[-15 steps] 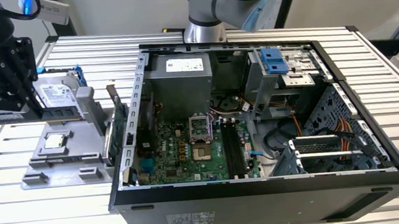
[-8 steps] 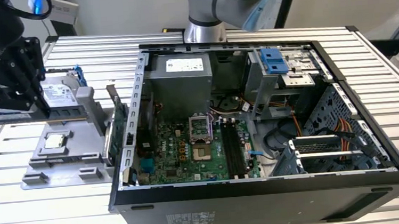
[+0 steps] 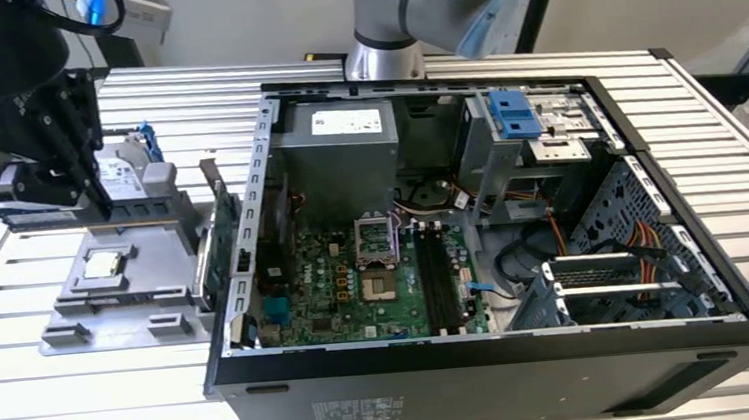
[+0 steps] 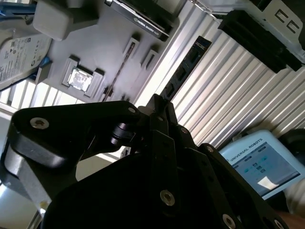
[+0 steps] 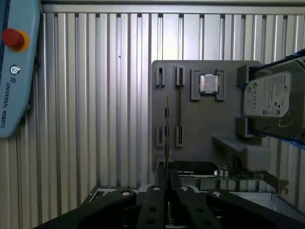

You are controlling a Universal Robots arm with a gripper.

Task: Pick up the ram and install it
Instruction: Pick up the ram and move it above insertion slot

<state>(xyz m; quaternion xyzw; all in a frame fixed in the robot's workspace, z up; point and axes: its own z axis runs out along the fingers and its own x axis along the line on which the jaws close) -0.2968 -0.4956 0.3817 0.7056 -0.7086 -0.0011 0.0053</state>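
The black linkage gripper [image 5: 167, 180] pinches the ram [image 5: 166, 129], a thin dark stick seen edge-on, over the flat grey plastic holder tray [image 5: 200, 124]. The tray lies on the ribbed aluminium worktop [image 3: 81, 394], between its edge at the exterior view's left and the open black computer case [image 3: 495, 381]. The tray holds a square silver processor chip [image 5: 208, 83] in a recess, a silver boxy hard drive [image 5: 269, 102] and another thin stick [image 5: 179, 105] standing in slots. A green motherboard [image 3: 340, 283] lies inside the case.
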